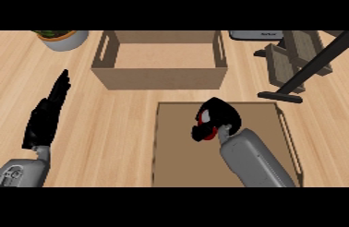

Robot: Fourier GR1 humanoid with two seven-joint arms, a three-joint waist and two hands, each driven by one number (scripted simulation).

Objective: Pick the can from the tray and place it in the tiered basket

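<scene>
right hand [221,113] curled round red can [201,117] | flat wooden tray [177,152]

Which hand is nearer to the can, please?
The right hand: it is curled round the can, above the tray. The left hand rests open outside the tray, well off to the can's left.

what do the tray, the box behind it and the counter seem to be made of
Tray: probably wood or fibreboard, matte; flat brown face with a thin raised rim and no shine.
Box: looks like unfinished wood or board; matte tan walls with cut-out handle slots.
Counter: light wood, going by its plank lines and grain; the finish is hard to tell.
</scene>
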